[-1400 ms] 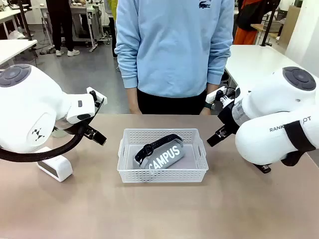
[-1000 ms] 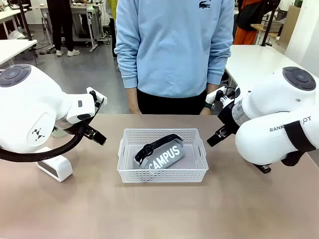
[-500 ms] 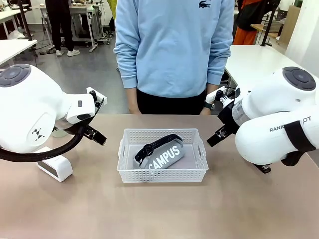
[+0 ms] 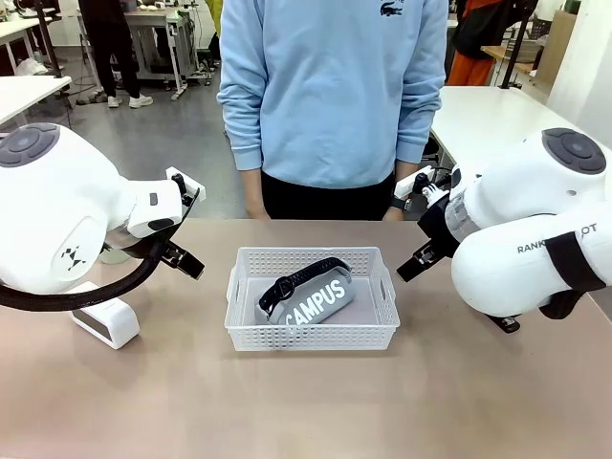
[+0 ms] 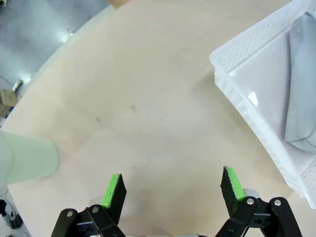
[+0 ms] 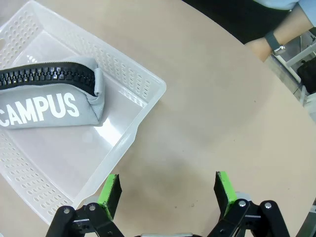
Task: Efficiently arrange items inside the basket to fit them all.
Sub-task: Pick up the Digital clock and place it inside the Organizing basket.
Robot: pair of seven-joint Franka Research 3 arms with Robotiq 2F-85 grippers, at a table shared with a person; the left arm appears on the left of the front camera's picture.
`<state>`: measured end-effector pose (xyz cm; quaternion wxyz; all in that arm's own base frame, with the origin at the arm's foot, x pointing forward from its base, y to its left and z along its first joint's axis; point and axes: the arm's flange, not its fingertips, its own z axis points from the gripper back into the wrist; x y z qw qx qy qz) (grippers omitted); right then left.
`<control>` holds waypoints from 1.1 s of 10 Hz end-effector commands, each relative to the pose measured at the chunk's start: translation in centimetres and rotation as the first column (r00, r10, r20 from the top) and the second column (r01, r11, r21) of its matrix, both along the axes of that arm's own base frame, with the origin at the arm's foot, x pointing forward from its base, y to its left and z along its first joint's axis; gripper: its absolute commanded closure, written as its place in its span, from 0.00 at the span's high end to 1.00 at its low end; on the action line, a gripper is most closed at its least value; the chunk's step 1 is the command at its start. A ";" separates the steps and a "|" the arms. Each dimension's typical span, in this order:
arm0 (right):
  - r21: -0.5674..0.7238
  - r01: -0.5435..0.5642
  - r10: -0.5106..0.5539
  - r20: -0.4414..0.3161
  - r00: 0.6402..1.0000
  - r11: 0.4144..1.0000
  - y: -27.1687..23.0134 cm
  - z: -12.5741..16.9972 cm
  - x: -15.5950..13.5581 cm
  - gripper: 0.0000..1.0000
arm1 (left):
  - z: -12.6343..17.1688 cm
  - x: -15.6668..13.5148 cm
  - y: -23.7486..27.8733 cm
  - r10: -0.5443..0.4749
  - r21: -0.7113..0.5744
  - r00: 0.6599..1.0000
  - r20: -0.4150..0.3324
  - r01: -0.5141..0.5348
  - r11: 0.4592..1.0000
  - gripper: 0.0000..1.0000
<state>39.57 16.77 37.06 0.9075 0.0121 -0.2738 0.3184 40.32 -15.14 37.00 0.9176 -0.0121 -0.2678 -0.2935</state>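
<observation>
Inside the white basket (image 4: 382, 330) lies the grey "CAMPUS" pouch (image 4: 311, 302).

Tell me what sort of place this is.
Probably a robotics lab: the white left arm and right arm flank a table holding a basket, a person stands opposite, and more worktables stand behind.

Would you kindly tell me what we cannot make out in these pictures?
Cup: left wrist view, cut off by the left edge.
Pouch: left wrist view, cut off by the right edge, lettering out of frame.
Pouch's underside: front view, hidden by the basket's near wall.
Person: front view, fingertips hidden below the table's far edge.
</observation>
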 end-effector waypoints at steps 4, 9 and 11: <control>-0.035 0.022 -0.023 -0.018 1.000 0.999 -0.4 0.8 -0.3 1.00 | 0.6 -0.8 0.0 -0.013 -0.032 0.999 -0.053 0.011 0.999 1.00; 0.279 0.032 0.030 -0.215 0.976 0.960 -8.6 8.0 -4.1 1.00 | 7.0 -7.5 4.7 -0.198 -0.248 0.970 -0.143 0.158 0.956 1.00; 0.533 0.256 -0.046 -0.374 0.926 0.806 -15.1 12.5 -5.8 1.00 | 11.2 -11.2 10.2 -0.269 -0.393 0.963 -0.010 0.244 0.887 1.00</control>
